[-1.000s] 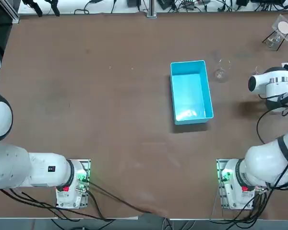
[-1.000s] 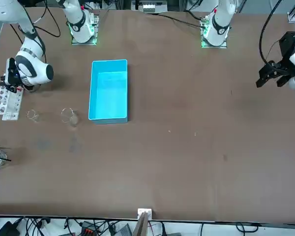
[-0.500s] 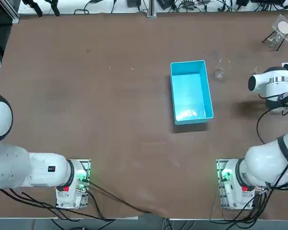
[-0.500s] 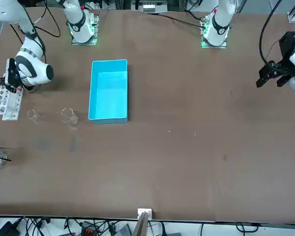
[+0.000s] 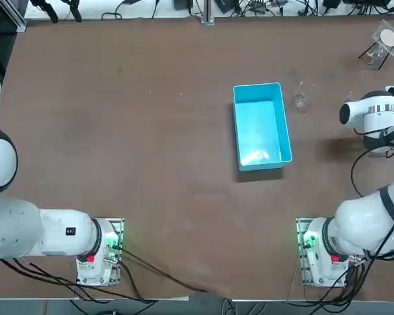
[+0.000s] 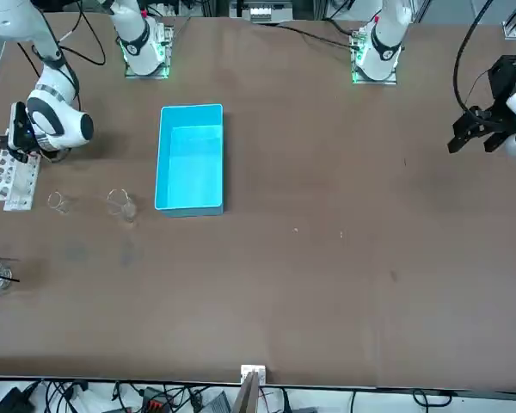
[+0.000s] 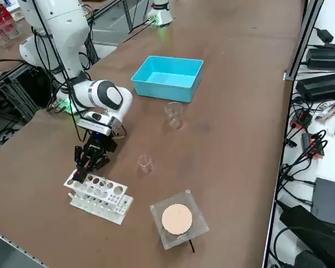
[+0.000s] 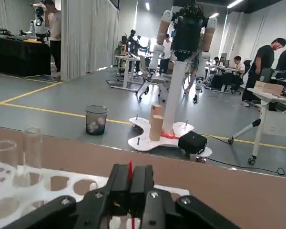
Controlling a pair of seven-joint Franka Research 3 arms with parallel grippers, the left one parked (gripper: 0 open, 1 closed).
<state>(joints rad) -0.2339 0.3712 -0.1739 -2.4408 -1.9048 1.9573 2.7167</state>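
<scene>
Right gripper [image 8: 130,183] clenched on thin red rod [image 8: 130,168] above rack [image 7: 98,199]; rod could be snagged, rack's glass tubes [image 8: 32,148] knocked.

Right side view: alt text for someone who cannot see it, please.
The right gripper, shut, hangs over one end of a white tube rack on the brown table. A small beaker, a larger beaker, a blue bin and a clear dish stand nearby.
</scene>
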